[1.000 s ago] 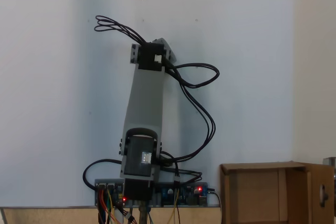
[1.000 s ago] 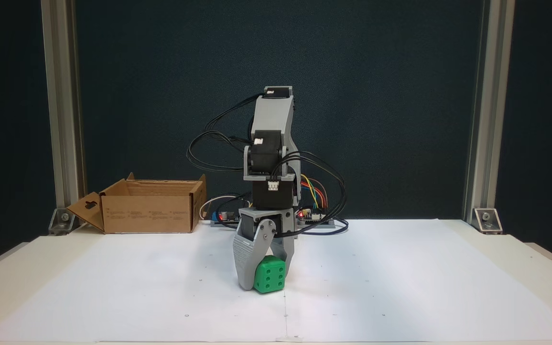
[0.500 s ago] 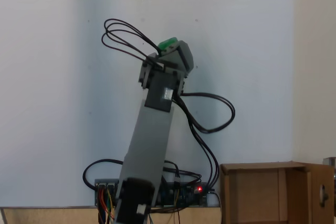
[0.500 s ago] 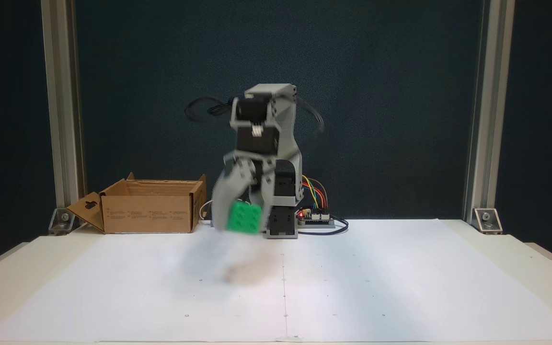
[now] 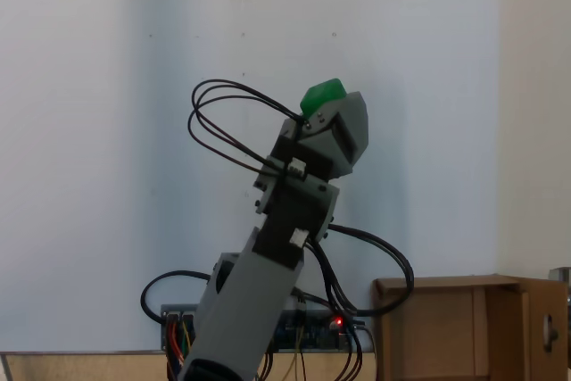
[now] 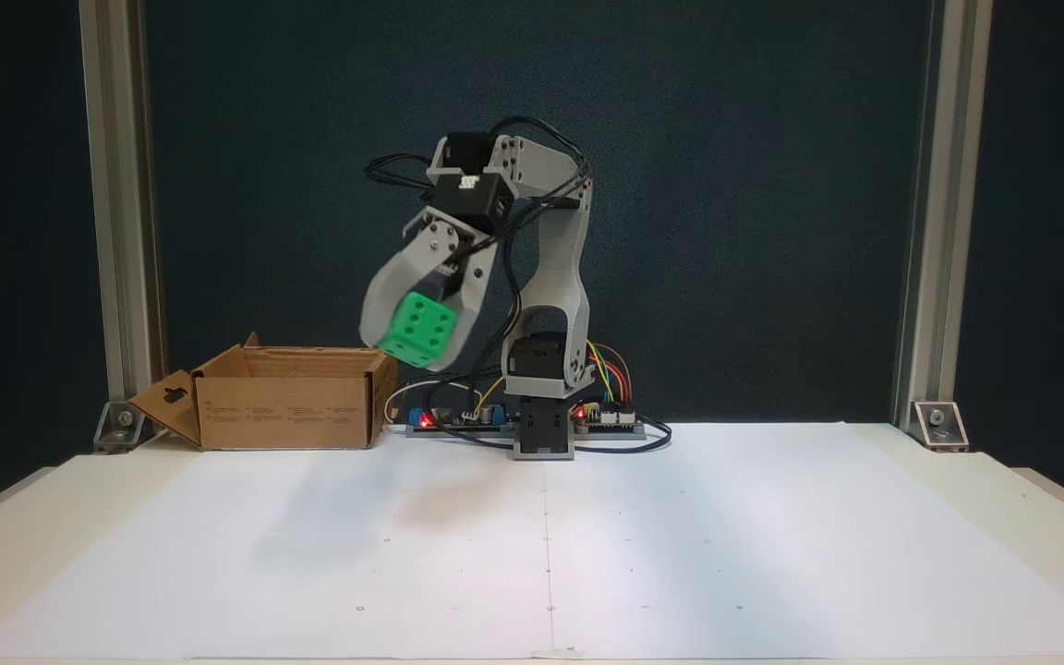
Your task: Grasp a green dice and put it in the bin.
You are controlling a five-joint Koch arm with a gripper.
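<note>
Dice in the jaws, up in the air, just right of the box.

Gripper (image 6: 414,344) has both jaws clamped on the sides of the green dice (image 6: 417,329), pips facing the camera, well clear of the table (image 6: 772,554). Height looks chosen to clear the upright flaps. The box (image 6: 287,409) sits far-left, open top up; the dice hangs above and just right of its right wall, not over the opening yet. From the other side the dice (image 5: 323,94) pokes out past the gripper, box (image 5: 446,327) at lower right.

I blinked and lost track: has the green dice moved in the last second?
Yes. The green dice, clamped in the hand, has risen off the white paper and moved left toward the cardboard box.
</note>
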